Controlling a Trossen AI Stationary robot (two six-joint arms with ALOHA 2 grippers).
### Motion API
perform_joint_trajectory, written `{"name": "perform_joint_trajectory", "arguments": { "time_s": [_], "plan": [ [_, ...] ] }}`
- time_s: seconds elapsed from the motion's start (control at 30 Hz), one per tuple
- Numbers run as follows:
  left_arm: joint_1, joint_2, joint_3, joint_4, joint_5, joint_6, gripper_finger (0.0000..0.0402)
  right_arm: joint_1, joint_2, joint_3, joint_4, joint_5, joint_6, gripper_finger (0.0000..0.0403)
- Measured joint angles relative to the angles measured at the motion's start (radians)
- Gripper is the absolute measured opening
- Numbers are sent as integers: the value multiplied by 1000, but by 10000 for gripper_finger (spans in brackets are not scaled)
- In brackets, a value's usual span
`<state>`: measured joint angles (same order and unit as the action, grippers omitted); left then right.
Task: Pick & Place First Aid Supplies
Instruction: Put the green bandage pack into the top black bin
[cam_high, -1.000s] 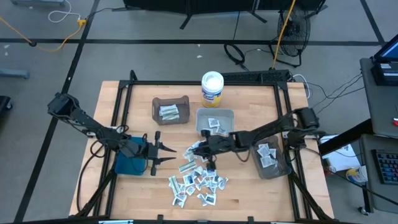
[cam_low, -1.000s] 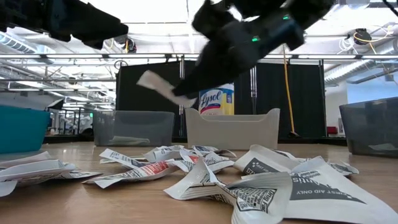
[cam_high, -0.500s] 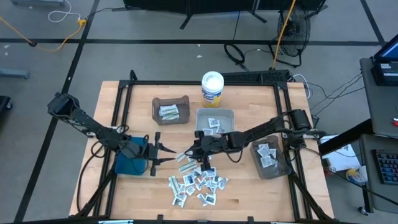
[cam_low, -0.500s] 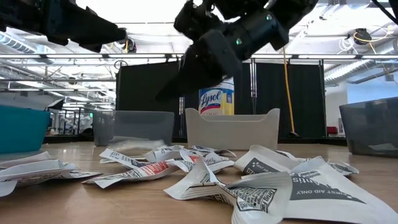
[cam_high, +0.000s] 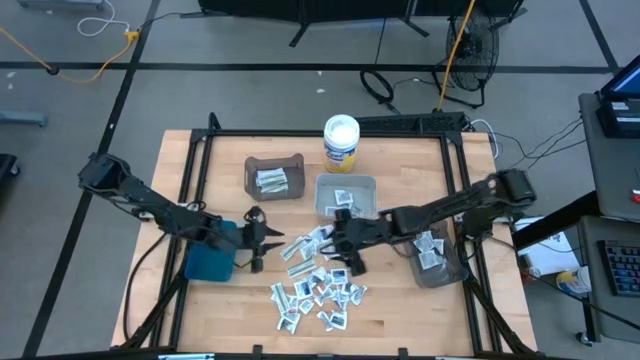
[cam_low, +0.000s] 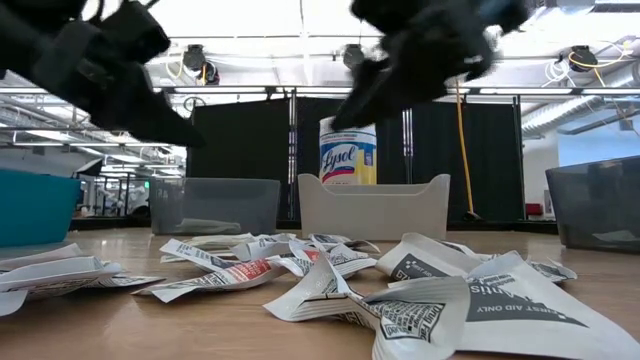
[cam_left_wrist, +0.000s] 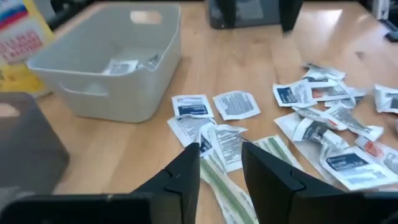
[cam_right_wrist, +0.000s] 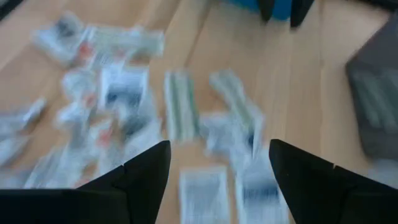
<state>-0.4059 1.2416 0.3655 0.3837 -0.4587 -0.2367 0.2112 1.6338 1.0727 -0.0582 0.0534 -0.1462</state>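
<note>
The first aid supplies (cam_high: 316, 288) lie as a loose heap of small white packets on the wooden table (cam_high: 400, 310), toward its near edge, with green strips (cam_left_wrist: 214, 180) at the heap's left. My right gripper (cam_high: 338, 254) hovers open above the heap's far side, nothing between its fingers (cam_right_wrist: 146, 180). My left gripper (cam_high: 270, 240) stands open left of the heap, beside the blue bin (cam_high: 208, 264); its fingers (cam_left_wrist: 186, 174) point at the green strips without touching them.
A brown bin (cam_high: 275, 178) with green strips and a pale bin (cam_high: 346, 196) with a few packets stand at the far side. A dark bin (cam_high: 432, 256) holding packets is at the right. A white round tub (cam_high: 341, 142) stands behind the pale bin.
My right gripper has opened and let go of a white packet that it held up in the air; it has then gone a little toward the table's right edge. My left gripper has come down lower and edged toward the heap.
</note>
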Motion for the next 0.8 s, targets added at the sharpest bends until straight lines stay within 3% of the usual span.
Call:
{"name": "perform_joint_trajectory", "arguments": {
  "time_s": [0.17,0.43,0.53,0.8],
  "plan": [
    [24,116,121,-68,25,-1,173,16,-218,-169,20,5,27,259],
    [61,268,418,-564,64,-87,256,48,-545,-425,104,8,85,263],
    [88,303,497,-708,142,-157,274,70,-615,-509,187,38,74,260],
    [159,396,544,-746,288,-215,290,100,-676,-637,358,81,19,256]
  ]
}}
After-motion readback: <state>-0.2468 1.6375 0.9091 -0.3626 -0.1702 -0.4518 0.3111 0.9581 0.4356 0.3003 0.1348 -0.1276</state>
